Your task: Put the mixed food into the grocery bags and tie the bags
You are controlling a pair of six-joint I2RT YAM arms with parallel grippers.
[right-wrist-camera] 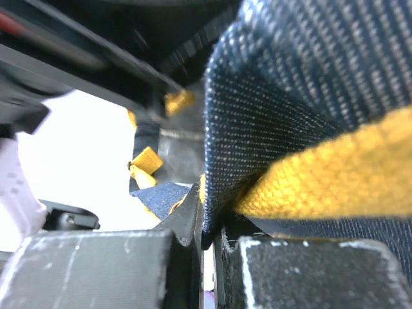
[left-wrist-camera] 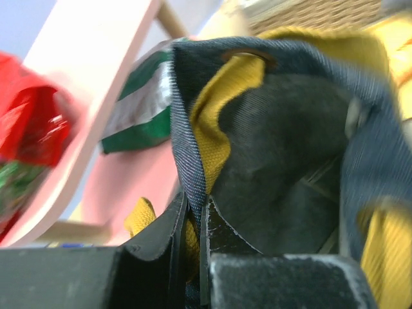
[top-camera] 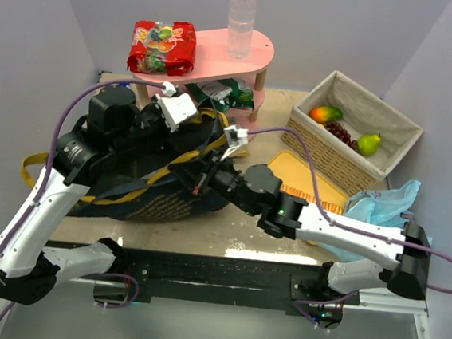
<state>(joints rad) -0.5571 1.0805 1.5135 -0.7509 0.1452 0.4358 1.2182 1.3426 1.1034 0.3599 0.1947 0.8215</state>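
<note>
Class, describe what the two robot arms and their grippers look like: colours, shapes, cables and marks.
Both the left arm and the right arm have white links joined by rounded black joints. A purple cable runs along each. The left gripper and right gripper have black, blocky fingers with whitish scuffs along their edges.
</note>
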